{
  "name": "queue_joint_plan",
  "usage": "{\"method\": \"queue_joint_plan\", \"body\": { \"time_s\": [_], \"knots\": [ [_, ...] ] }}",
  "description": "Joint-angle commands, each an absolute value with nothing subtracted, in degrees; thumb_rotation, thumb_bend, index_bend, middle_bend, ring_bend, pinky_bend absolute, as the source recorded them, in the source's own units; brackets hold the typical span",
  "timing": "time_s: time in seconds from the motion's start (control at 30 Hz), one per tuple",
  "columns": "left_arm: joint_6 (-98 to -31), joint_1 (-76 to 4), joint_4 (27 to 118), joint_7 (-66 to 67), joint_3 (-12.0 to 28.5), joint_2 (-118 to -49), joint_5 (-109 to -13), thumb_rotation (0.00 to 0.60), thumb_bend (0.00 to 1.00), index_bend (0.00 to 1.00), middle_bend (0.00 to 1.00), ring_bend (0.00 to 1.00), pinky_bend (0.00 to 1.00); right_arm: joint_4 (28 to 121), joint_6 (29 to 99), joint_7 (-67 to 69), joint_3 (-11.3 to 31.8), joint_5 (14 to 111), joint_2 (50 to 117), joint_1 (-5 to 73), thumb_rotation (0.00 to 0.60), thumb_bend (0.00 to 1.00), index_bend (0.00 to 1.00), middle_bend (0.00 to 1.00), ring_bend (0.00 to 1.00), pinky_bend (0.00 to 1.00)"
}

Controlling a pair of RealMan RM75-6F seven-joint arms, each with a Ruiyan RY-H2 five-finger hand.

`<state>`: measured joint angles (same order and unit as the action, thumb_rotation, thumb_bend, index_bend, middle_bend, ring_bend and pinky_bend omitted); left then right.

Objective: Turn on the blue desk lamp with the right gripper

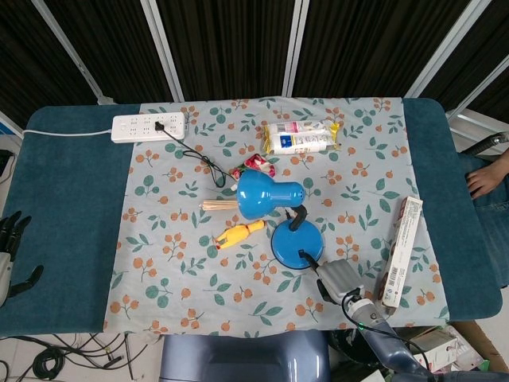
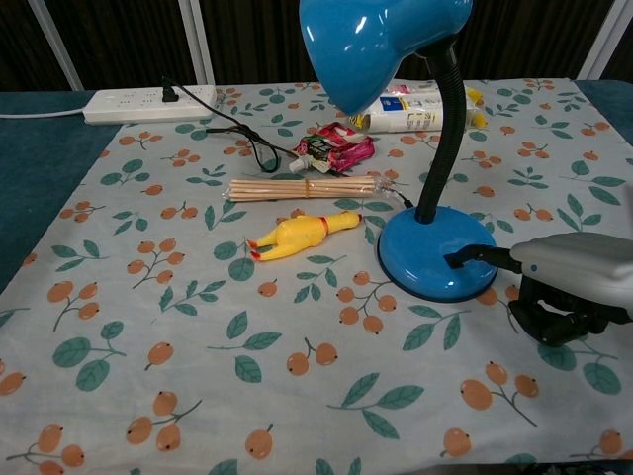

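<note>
Behind the worktop (image 1: pixel 71 199) hangs a wall of black pleated curtain (image 1: pixel 231 48), split by slanting white metal bars (image 1: pixel 163 49). The worktop itself wears dark teal fabric, with a pale cloth (image 1: pixel 270 215) printed in green leaves and orange berries spread across its middle. Tangled cables (image 1: pixel 48 358) lie on the floor by the near left corner. The light is even and soft.

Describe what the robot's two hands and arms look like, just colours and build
The right hand has a smooth silver-grey shell on its back over black fingers, with a black cable looping at its wrist in the head view. The left hand shows black fingers on a pale grey body.
</note>
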<state>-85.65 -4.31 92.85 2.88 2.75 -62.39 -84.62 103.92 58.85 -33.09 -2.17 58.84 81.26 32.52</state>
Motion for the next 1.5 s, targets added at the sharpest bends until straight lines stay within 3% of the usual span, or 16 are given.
{"method": "queue_joint_plan", "body": {
  "time_s": [0.03, 0.27, 0.5, 0.8, 0.87, 0.93, 1.07, 1.23, 1.33, 1.5],
  "knots": [
    [-85.7, -4.3, 92.8, 2.9, 2.7, -62.4, -84.6, 0.600, 0.28, 0.03, 0.00, 0.01, 0.00, 103.9, 58.8, -33.1, -2.4, 58.9, 81.3, 32.5, 0.600, 0.68, 0.17, 0.88, 0.93, 0.88],
    [-85.7, -4.3, 92.8, 2.9, 2.7, -62.4, -84.7, 0.600, 0.28, 0.03, 0.00, 0.01, 0.00, 103.7, 58.5, -33.1, -2.8, 59.0, 81.4, 32.4, 0.600, 0.68, 0.25, 0.88, 0.93, 0.88],
    [-85.7, -4.3, 92.8, 2.9, 2.7, -62.4, -84.7, 0.600, 0.28, 0.03, 0.00, 0.01, 0.00, 103.7, 58.5, -33.2, -2.9, 58.8, 81.4, 32.4, 0.600, 0.68, 0.25, 0.88, 0.93, 0.88],
    [-85.7, -4.3, 92.8, 2.8, 2.7, -62.4, -84.7, 0.600, 0.28, 0.03, 0.00, 0.01, 0.00, 106.4, 61.3, -32.5, -1.5, 60.7, 79.3, 31.9, 0.600, 0.66, 0.10, 0.83, 0.90, 0.87],
    [-85.6, -4.3, 92.8, 2.8, 2.7, -62.4, -84.7, 0.600, 0.28, 0.03, 0.00, 0.01, 0.00, 107.9, 62.7, -32.0, -1.1, 61.7, 77.9, 31.5, 0.600, 0.63, 0.08, 0.77, 0.85, 0.85],
    [-85.7, -4.3, 92.8, 2.9, 2.7, -62.4, -84.8, 0.600, 0.28, 0.03, 0.00, 0.01, 0.00, 110.2, 65.3, -31.4, -0.4, 63.6, 75.5, 30.7, 0.600, 0.58, 0.07, 0.63, 0.77, 0.81],
    [-85.9, -4.2, 92.9, 2.9, 2.7, -62.4, -84.9, 0.600, 0.28, 0.03, 0.00, 0.01, 0.00, 113.8, 69.0, -29.9, 0.1, 65.9, 70.8, 28.9, 0.600, 0.43, 0.05, 0.40, 0.57, 0.63],
    [-85.9, -4.2, 92.9, 3.0, 2.7, -62.5, -84.9, 0.600, 0.28, 0.03, 0.00, 0.01, 0.00, 117.3, 74.6, -27.6, -0.3, 69.4, 63.4, 25.5, 0.600, 0.40, 0.02, 0.23, 0.40, 0.30],
    [-86.1, -4.2, 92.9, 3.1, 2.7, -62.5, -85.0, 0.600, 0.28, 0.03, 0.00, 0.01, 0.00, 117.4, 78.5, -25.4, -1.4, 73.0, 60.1, 22.7, 0.600, 0.39, 0.00, 0.13, 0.30, 0.21],
    [-86.0, -4.2, 93.0, 3.3, 2.6, -62.5, -85.0, 0.600, 0.28, 0.03, 0.00, 0.01, 0.00, 112.9, 85.1, -19.2, -3.2, 80.4, 57.3, 17.8, 0.600, 0.32, 0.00, 0.07, 0.22, 0.17]
  ]
}}
